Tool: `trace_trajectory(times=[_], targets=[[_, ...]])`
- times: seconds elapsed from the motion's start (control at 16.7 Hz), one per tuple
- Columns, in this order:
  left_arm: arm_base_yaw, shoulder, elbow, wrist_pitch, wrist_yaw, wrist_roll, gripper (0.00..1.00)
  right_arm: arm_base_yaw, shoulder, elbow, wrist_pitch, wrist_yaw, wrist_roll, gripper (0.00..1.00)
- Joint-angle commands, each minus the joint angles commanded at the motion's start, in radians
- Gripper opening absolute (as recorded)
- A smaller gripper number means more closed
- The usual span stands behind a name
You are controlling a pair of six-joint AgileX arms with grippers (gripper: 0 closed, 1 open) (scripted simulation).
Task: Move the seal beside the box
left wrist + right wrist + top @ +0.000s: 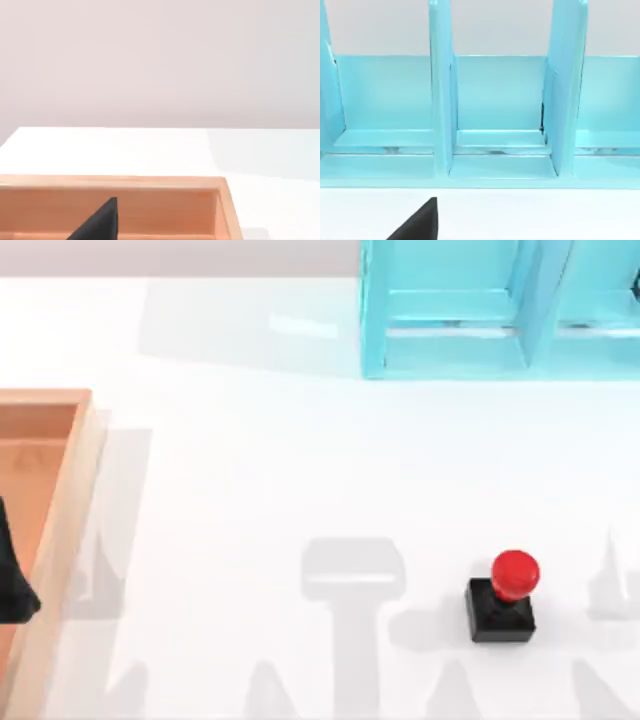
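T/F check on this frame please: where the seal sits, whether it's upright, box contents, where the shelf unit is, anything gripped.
1. The seal, a black square block with a round red knob, stands on the white table toward the top view's right. True.
2. The seal lies tipped on its side. False: it stands upright, knob on top.
3. The shallow light-brown wooden box sits at the table's left edge. True.
4. The seal is inside the box. False: it stands far from it, on the bare table.
5. The translucent cyan shelf unit stands at the table's far right. True.
6. A gripper holds the seal. False: nothing touches it.
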Motion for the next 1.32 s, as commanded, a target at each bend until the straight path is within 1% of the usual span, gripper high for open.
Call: trace_trajectory(times=[0.18, 0.3, 0.48, 0.66, 0.9, 1.32], targets=[[-0.004, 0.009, 0.004, -0.009, -0.001, 0.000, 1.00, 0.000, 0.000, 0.000, 0.000, 0.000, 0.000, 1.00], [-0.025, 0.055, 0.028, -0.055, -0.006, 0.000, 1.00, 0.000, 0.000, 0.000, 0.000, 0.000, 0.000, 1.00], [-0.091, 0.196, 0.122, -0.186, -0.022, -0.016, 1.00, 0.000, 0.000, 0.000, 0.000, 0.000, 0.000, 1.00], [-0.187, 0.401, 0.290, -0.354, -0.041, -0.066, 1.00, 0.000, 0.000, 0.000, 0.000, 0.000, 0.000, 1.00], [-0.349, 0.734, 0.639, -0.580, -0.056, -0.200, 1.00, 0.000, 0.000, 0.000, 0.000, 0.000, 0.000, 1.00], [-0.676, 1.384, 1.469, -0.907, -0.058, -0.578, 1.00, 0.000, 0.000, 0.000, 0.000, 0.000, 0.000, 1.00]])
